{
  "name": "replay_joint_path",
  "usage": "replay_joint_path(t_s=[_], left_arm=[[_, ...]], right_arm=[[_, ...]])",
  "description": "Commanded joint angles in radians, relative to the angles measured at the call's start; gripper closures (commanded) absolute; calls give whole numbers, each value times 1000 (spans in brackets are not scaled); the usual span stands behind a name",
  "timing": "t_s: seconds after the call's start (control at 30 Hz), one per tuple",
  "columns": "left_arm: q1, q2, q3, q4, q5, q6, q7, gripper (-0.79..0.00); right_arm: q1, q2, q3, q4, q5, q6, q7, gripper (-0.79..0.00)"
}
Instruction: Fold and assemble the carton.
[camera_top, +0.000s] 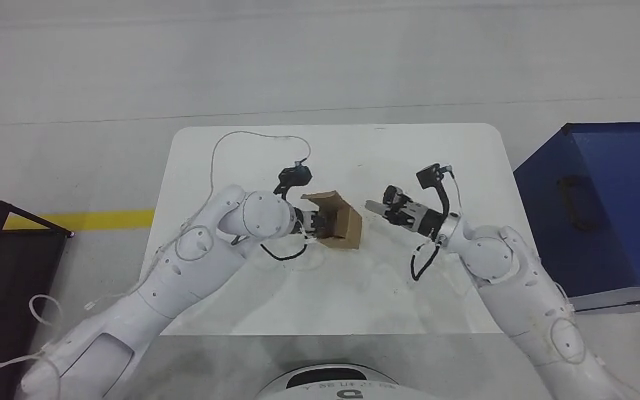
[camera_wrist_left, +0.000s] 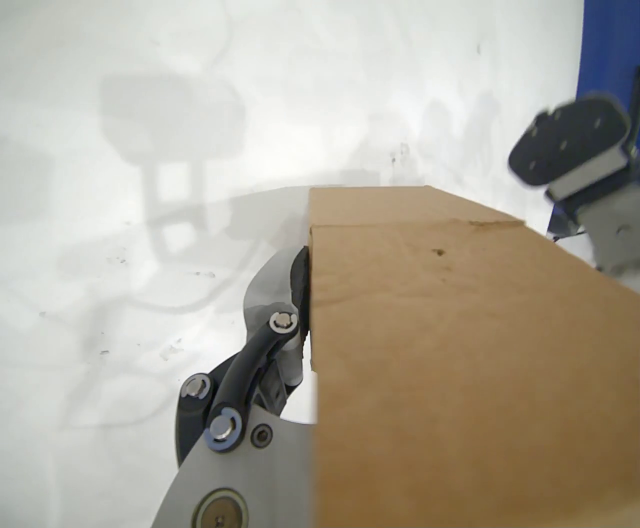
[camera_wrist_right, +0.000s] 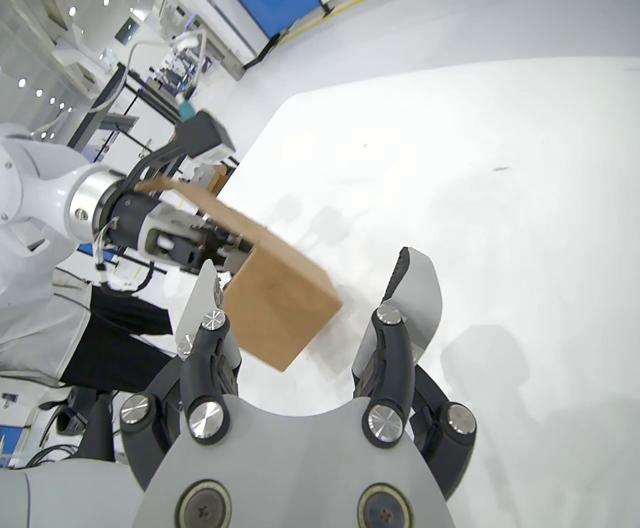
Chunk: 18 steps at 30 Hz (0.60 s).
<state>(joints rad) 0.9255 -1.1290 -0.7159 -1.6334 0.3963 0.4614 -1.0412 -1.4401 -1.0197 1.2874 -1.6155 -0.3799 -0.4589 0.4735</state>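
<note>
A small brown carton (camera_top: 335, 220) is held just above the middle of the white table (camera_top: 250, 290), tilted, with one flap standing up. My left gripper (camera_top: 305, 220) is shut on the carton's left wall; one finger (camera_wrist_left: 300, 280) presses the outside of the cardboard (camera_wrist_left: 450, 350). My right gripper (camera_top: 385, 207) hovers a short way to the right of the carton, open and holding nothing. Seen from the right wrist, the carton (camera_wrist_right: 280, 305) lies ahead between the spread fingers (camera_wrist_right: 415, 285), apart from them, with the left gripper (camera_wrist_right: 200, 245) clamped on its far side.
A thin cable (camera_top: 225, 150) loops over the table's back left part. A blue bin (camera_top: 585, 210) stands off the table's right side. A dark frame (camera_top: 25, 260) stands at the left. The table's front and back parts lie bare.
</note>
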Motion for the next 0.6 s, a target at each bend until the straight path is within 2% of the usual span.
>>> replay_joint_path(t_s=[0.0,0.13,0.17,0.2,0.23,0.4,0.57], left_arm=[[3,5,11,-36,47,-24,-29,0],[-9,7,24,-50,122,-36,-54,0],[-13,7,25,-48,136,-33,-53,-345],[-18,6,24,-44,148,-28,-52,-730],[-21,5,22,-45,153,-24,-49,-785],[-7,10,-31,-55,137,-9,-22,-785],[79,40,-136,-96,137,1,3,-785]], right_arm=[[-11,2,20,-3,-34,13,-33,-573],[-14,0,11,-9,-93,44,-51,-576],[-11,-1,2,-12,-108,50,-49,-570],[-6,-3,-9,-14,-119,53,-45,-570],[-1,-4,-19,-16,-124,55,-42,-576],[38,-13,-68,-3,-138,45,-18,-585],[105,-26,-119,22,-154,46,-2,-563]])
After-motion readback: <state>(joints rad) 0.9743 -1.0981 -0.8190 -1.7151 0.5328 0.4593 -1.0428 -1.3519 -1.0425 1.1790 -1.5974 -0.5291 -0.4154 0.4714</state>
